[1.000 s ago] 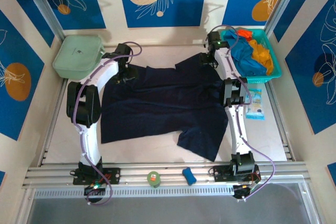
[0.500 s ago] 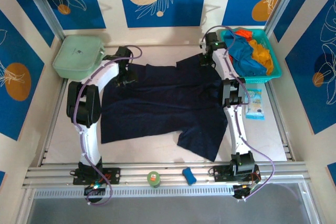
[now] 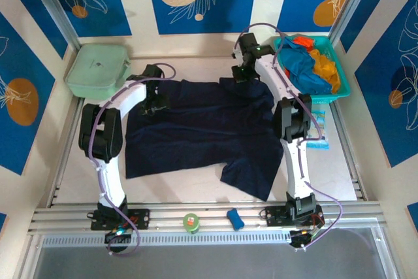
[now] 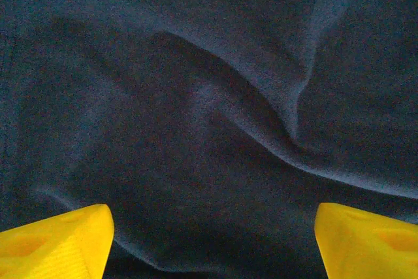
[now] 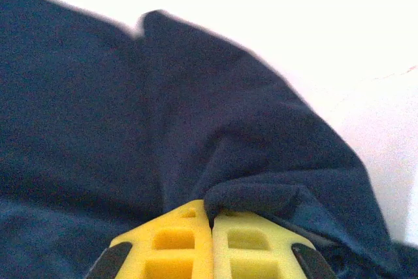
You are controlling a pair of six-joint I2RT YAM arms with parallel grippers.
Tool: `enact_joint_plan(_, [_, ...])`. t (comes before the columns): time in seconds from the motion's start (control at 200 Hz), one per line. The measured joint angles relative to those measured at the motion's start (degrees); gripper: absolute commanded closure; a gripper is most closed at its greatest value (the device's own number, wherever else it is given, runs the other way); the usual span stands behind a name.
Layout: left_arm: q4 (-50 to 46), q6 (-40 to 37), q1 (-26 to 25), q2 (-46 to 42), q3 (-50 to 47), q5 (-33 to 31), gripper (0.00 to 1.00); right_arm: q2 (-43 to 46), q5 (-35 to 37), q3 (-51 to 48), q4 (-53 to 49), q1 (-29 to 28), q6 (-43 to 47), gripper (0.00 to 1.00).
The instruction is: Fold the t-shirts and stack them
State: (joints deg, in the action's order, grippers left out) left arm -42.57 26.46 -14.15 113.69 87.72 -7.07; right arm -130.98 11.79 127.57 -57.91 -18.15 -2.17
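The big dark navy cloth t-shirt (image 3: 196, 129) lies spread on the pale table (image 3: 196, 63), with bare room past its far edge. Up close, the right claw (image 5: 210, 227) is pinched tight on a fold at that edge. The left claw (image 4: 209, 240) gapes wide over wrinkled cloth, holding nothing.

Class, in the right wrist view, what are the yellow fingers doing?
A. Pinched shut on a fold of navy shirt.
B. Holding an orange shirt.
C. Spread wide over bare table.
A: the right gripper is closed, with a bunched fold of the navy t-shirt caught at its tips.
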Motion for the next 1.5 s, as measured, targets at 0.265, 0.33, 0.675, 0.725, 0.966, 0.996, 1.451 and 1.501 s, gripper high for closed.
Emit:
enact_joint_plan(0.265, [1.51, -0.02, 0.0, -0.15, -3.15, 0.33, 0.2, 5.92, -1.81, -24.7, 3.85, -12.31, -10.62, 0.68])
enact_joint_plan(0.33, [1.75, -0.02, 0.0, -0.15, -3.72, 0.48, 0.2, 5.88, -1.9, -27.63, 2.97, -14.25, -12.79, 0.59])
enact_joint_plan(0.675, [2.8, 0.0, 0.0, -0.15, -4.76, 0.63, 0.2, 15.72, -0.46, -26.36, 1.75, -4.96, -20.31, 0.5])
enact_joint_plan(0.725, [2.89, 0.02, 0.0, -0.15, -4.76, 0.66, 0.2, 15.91, -0.94, -23.71, 2.01, -2.54, -20.87, 0.53])
enact_joint_plan(0.966, [3.19, 0.02, 0.0, -0.15, -5.31, 1.03, 0.2, -2.16, -2.82, 3.34, 0.61, 3.85, -18.34, 0.62])
enact_joint_plan(0.996, [3.19, 0.0, 0.0, -0.15, -5.42, 1.03, 0.2, -5.6, -2.89, 7.13, -0.42, 3.96, -17.75, 0.64])
enact_joint_plan(1.451, [3.21, 0.0, 0.0, -0.15, -5.95, 1.03, 0.2, -0.11, -4.35, -14.08, -1.77, 4.92, -14.27, 0.78])
enact_joint_plan(1.501, [3.19, 0.0, 0.0, -0.15, -5.97, 1.05, 0.2, 4.35, -4.35, -18.97, -1.01, 4.55, -14.43, 0.78])
